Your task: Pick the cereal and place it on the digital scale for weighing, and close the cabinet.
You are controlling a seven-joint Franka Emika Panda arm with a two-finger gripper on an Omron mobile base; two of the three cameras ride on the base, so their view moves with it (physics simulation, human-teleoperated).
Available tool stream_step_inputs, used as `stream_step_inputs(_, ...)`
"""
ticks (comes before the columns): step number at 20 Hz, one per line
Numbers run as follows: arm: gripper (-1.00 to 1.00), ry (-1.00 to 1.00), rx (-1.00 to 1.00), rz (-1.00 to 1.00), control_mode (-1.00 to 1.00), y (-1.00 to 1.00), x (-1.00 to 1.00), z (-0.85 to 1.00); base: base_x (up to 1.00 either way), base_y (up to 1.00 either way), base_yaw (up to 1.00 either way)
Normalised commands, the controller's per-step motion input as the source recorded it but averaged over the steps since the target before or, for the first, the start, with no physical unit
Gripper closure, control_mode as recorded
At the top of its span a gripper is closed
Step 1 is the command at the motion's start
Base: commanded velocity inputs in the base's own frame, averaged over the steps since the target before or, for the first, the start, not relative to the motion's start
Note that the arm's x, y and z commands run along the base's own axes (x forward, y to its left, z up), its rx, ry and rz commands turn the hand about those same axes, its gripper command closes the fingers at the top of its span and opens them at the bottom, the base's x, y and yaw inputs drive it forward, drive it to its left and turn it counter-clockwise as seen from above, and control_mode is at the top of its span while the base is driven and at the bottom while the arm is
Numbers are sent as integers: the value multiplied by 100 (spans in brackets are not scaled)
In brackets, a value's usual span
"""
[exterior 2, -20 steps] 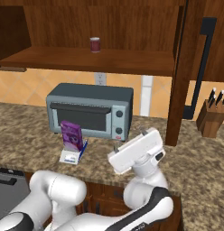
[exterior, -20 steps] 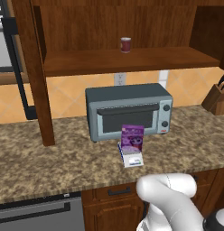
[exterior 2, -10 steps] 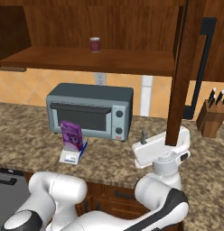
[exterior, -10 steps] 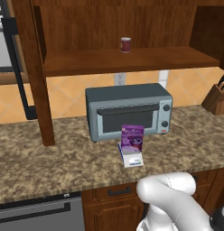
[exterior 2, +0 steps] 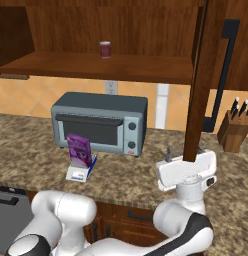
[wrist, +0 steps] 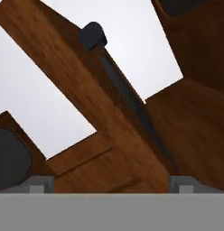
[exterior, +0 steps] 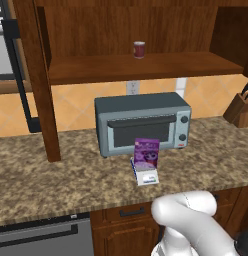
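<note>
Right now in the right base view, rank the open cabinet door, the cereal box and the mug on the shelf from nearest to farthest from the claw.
1. Cabinet door: its edge stands directly above the claw.
2. Cereal box: to the claw's left, on the digital scale.
3. Mug: up on the shelf, high and left.

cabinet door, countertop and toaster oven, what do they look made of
Cabinet door: dark brown wood, going by its grain streaks, with a matte black bar handle, maybe metal.
Countertop: speckled brown stone, likely granite.
Toaster oven: grey-blue smooth casing, probably painted metal, with a dark glassy door.
</note>
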Motion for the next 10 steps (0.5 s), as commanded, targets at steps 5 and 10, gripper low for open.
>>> stream_step_inputs(5, -100, 39, 27, 4, -100, -100, 36, -9, 0, 0, 0)
stream_step_inputs(10, -100, 21, 18, 4, -100, -69, 34, 1, 0, 0, 0)
